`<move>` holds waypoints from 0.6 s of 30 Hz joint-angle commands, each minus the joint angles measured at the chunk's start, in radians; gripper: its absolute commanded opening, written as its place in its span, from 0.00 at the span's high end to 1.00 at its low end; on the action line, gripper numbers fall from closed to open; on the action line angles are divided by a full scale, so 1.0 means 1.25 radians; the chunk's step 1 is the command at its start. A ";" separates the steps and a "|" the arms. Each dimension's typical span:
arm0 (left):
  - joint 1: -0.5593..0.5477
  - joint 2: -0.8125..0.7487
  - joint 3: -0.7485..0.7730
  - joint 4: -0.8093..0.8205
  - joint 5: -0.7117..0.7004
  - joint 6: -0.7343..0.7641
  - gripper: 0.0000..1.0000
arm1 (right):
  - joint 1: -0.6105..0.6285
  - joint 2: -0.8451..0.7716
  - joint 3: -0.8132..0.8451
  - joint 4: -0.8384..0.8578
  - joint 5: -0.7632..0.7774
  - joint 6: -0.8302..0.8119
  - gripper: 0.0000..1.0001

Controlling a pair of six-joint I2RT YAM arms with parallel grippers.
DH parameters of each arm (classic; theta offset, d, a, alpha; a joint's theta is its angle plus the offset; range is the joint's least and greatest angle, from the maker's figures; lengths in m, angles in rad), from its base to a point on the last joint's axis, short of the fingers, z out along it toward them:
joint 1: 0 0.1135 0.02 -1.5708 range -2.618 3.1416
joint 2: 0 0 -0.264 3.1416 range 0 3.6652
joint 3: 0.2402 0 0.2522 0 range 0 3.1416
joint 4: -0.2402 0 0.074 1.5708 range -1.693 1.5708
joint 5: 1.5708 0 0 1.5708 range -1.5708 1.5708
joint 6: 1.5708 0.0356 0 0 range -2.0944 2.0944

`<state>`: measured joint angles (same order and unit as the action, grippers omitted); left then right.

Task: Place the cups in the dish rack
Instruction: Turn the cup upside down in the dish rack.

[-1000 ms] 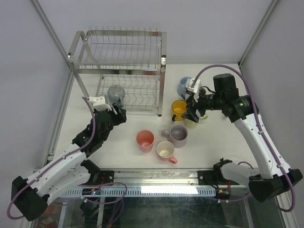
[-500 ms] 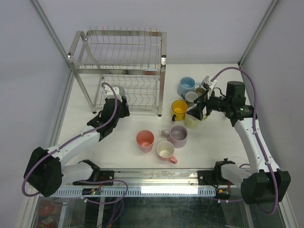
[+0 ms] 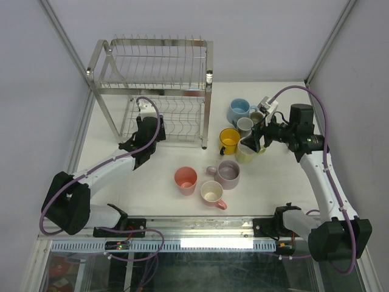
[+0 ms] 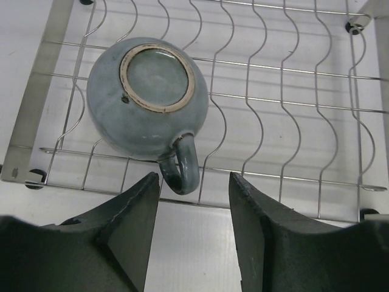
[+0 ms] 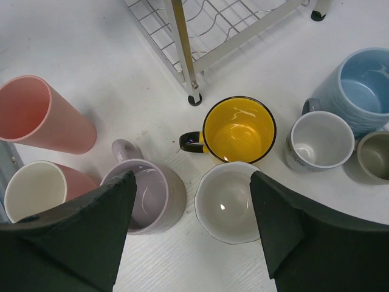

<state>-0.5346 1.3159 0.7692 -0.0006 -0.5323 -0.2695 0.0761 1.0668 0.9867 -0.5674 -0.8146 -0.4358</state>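
- Left claw [image 4: 194,182] is down at the front edge of the dish rack [image 3: 152,91], which fills the 11 o'clock corner of the tabletop [image 3: 158,179].
- Its jaws stand about half apart and grip nothing. Plenty of daylight shows between the two dark fingers [image 4: 130,225].
- A grey-blue mug [image 4: 149,100] sits upside down on the rack's lower wire shelf, foot ring up and handle pointing to 5 o'clock. The handle tip lies just off the left finger, and I cannot tell whether they touch.
- Over on the other side, the right claw [image 5: 193,182] hovers above the cluster of cups at 3 o'clock on the tabletop. Its jaws are spread wide and it has hold of nothing.
- Between its fingers, seen from the wrist, stands a pale cream cup [image 5: 228,201], mouth up.
- A yellow mug [image 5: 239,131] sits at that cup's 12 o'clock, close to the rack's foot, and a lilac mug [image 5: 146,194] sits at its 9 o'clock.
- Further toward 9 o'clock are a salmon pink cup [image 5: 51,115] and a pink mug with a cream inside [image 5: 33,188].
- Out at 2 o'clock, three stand close together: a white mug [image 5: 319,141], an olive mug [image 5: 374,155] and a light blue mug [image 5: 361,91].
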 commanded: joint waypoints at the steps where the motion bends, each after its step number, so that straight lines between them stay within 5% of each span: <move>1: 0.006 0.031 0.059 0.037 -0.083 0.028 0.52 | -0.003 -0.018 0.020 0.020 0.010 -0.007 0.21; 9: 0.004 0.115 0.084 0.064 -0.133 0.022 0.52 | -0.013 -0.018 0.018 0.021 0.002 -0.005 0.21; 18: 0.004 0.157 0.019 0.240 -0.165 0.045 0.57 | -0.017 -0.015 0.014 0.022 -0.008 -0.005 0.21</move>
<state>-0.5346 1.4887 0.8120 0.1307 -0.6956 -0.2386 0.0624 1.0668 0.9867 -0.5694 -0.8082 -0.4358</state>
